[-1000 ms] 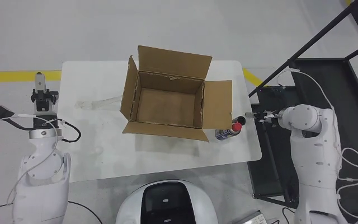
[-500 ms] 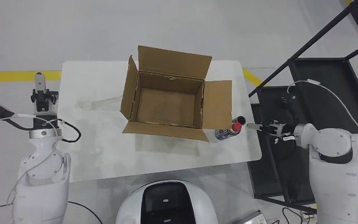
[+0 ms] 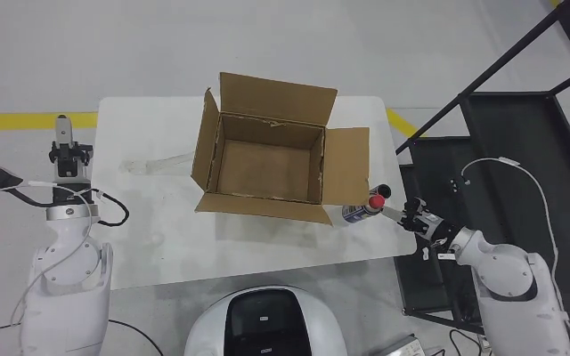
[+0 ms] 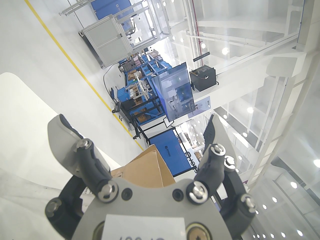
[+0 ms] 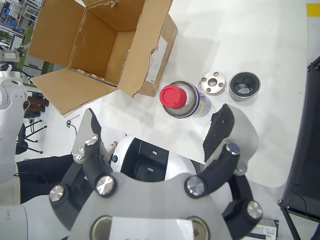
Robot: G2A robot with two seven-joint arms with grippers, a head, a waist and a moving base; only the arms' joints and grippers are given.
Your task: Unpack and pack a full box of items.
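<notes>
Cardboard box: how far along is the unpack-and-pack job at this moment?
Unpacking looks done: the box stands open and empty, with a spray can, a metal disc and a black cup on the table beside it. Nothing is in hand: the right gripper is open near the can, the left gripper open at the table's other end. Packing likely remains.

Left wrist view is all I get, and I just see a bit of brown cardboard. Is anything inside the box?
Observer: No, the brown cardboard box is open and empty.
Operator: What's on the table then?
Observer: A spray can with a red cap sits on the white table beside the box, with a silver metal disc and a dark round cup.
Operator: Is the other arm holding it?
Observer: No, the right gripper is close by, jaws open, gripping nothing.
</notes>
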